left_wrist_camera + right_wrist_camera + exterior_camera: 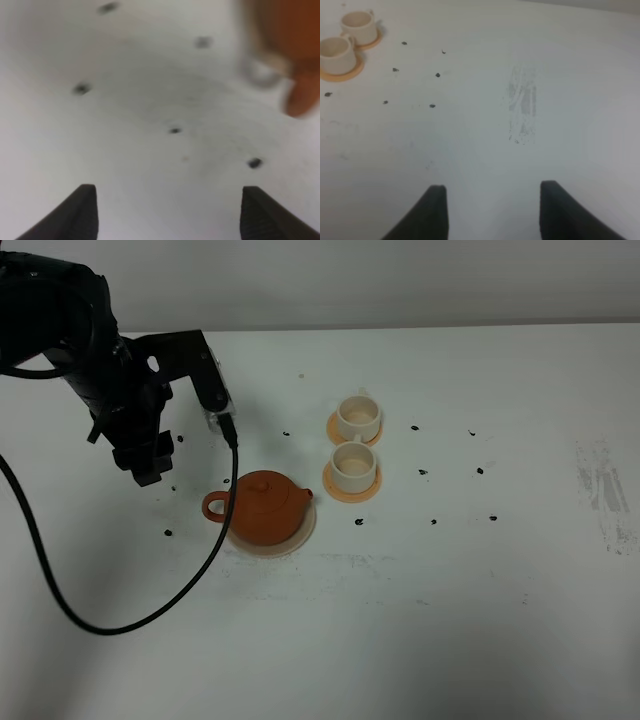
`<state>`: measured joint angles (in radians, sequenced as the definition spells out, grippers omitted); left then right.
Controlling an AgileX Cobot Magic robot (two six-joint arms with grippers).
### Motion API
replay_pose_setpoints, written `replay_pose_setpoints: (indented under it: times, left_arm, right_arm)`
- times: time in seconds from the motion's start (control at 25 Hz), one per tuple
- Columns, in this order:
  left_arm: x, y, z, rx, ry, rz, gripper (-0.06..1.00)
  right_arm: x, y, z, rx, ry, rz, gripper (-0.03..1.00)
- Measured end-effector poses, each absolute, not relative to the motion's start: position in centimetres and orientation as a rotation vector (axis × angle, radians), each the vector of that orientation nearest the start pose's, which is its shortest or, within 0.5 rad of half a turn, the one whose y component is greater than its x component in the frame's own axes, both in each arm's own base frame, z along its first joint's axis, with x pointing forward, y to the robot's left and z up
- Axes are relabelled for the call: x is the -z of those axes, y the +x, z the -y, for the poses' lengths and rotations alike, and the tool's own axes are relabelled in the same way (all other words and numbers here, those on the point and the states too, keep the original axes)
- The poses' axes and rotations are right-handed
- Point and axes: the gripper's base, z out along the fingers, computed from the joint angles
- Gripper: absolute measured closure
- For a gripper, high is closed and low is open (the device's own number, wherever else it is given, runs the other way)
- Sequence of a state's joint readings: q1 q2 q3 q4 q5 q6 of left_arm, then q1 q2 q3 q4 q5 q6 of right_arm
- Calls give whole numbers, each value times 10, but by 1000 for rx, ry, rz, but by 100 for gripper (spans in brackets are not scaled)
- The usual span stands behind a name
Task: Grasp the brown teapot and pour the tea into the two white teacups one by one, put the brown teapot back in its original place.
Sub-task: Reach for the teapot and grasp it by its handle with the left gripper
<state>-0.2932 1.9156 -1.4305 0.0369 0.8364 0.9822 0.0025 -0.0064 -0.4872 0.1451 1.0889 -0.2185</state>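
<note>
The brown teapot (265,504) sits upright on the pale beige disc (303,530), with its loop handle pointing left. Two white teacups (358,416) (353,466) stand on orange coasters to its right. They also show in the right wrist view (358,25) (334,53). My left gripper (147,468) hovers left of the teapot handle, apart from it. In the left wrist view the gripper (170,212) is open and empty, and the teapot (292,45) is a blur at the edge. My right gripper (492,210) is open and empty over bare table; it does not show in the exterior view.
The white table (450,620) has small dark specks scattered around the cups and teapot. A grey scuffed patch (600,490) lies at the right, and it also shows in the right wrist view (522,107). A black cable (150,618) loops from the left arm across the front left.
</note>
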Motion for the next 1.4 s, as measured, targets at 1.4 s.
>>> replay_pose_setpoints:
  times: [1.4]
  left_arm:
    - [-161, 368, 162, -114, 2116, -2056, 42]
  right_arm:
    - [-272, -6, -12, -43, -237, -2057, 56]
